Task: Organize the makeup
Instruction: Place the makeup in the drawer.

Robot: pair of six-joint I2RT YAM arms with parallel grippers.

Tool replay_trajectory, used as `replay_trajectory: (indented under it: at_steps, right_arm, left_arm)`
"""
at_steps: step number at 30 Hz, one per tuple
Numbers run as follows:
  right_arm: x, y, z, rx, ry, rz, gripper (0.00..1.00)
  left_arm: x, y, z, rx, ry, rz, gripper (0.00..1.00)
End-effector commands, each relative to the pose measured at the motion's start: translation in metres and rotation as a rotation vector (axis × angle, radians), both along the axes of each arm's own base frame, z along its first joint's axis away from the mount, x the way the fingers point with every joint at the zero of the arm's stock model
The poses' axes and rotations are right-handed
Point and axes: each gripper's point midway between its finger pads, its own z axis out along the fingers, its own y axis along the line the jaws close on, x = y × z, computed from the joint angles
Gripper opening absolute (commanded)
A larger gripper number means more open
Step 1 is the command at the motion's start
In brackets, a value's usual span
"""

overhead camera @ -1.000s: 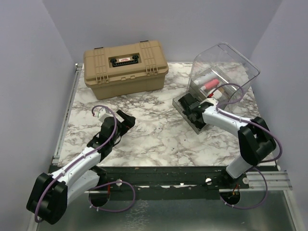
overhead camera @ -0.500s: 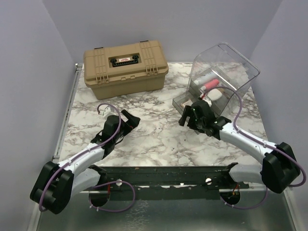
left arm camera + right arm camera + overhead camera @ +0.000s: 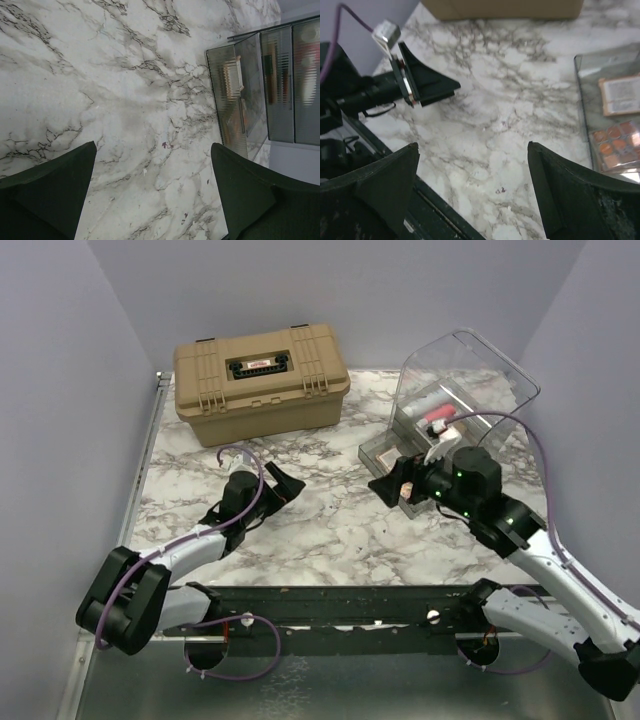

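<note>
Beside the drawer (image 3: pixel 380 453) edge, right hand (image 3: pixel 392 483) gapes; left hand (image 3: pixel 284 485) gapes well apart.

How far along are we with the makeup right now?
Done, it seems: white and pink tubes lie inside the clear plastic bin, and brown-pink eyeshadow palettes sit in its pulled-out grey drawer. In hand: nothing; both arms' jaws are open and empty. Left: probably only shutting that drawer; no loose makeup shows on the marble tabletop.
</note>
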Motion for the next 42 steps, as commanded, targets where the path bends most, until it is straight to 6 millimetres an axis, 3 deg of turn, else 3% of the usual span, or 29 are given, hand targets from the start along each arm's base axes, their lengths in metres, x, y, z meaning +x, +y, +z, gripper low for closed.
replay_trajectory:
  at_steps: [1,5,8,11,15,20,22,24,27,32,37,42]
  right_arm:
    - [0.014,-0.037,0.045,-0.031,-0.150,-0.185,0.95]
    - [0.024,-0.049,0.084,-0.008,-0.252,-0.258,0.95]
    - [0.038,-0.078,0.107,-0.019,-0.252,-0.458,0.95]
    - [0.050,-0.122,0.112,-0.073,-0.235,-0.735,0.95]
    - [0.050,-0.157,0.115,-0.107,-0.225,-0.946,0.98]
    - [0.045,-0.176,0.133,-0.074,-0.272,-1.050,0.99]
    - [0.049,-0.175,0.138,-0.126,-0.301,-1.028,0.98]
    - [0.059,-0.161,0.135,-0.230,-0.310,-0.935,0.98]
    - [0.072,-0.166,0.118,-0.403,-0.229,-1.006,0.97]
    - [0.087,-0.167,0.128,-0.390,-0.214,-0.964,0.96]
    - [0.087,-0.203,0.133,-0.362,-0.168,-1.067,0.95]
    - [0.090,-0.242,0.123,-0.314,-0.069,-1.111,0.95]
  left_arm:
    - [0.006,-0.011,0.017,-0.051,-0.048,-0.038,0.99]
    - [0.006,-0.017,0.014,-0.066,-0.037,-0.054,0.98]
    - [0.007,-0.024,0.016,-0.080,-0.039,-0.076,0.98]
    - [0.009,-0.032,0.018,-0.088,-0.047,-0.096,0.98]
    - [0.010,-0.046,0.024,-0.102,-0.078,-0.133,0.98]
    - [0.009,-0.063,0.031,-0.124,-0.115,-0.173,0.97]
    - [0.009,-0.074,0.033,-0.129,-0.124,-0.200,0.96]
    - [0.008,-0.086,0.035,-0.127,-0.134,-0.234,0.95]
    - [0.007,-0.104,0.039,-0.128,-0.149,-0.283,0.94]
    - [0.012,-0.129,0.044,-0.133,-0.170,-0.333,0.93]
    - [0.011,-0.157,0.035,-0.139,-0.152,-0.381,0.90]
    - [0.013,-0.171,0.027,-0.155,-0.141,-0.399,0.88]
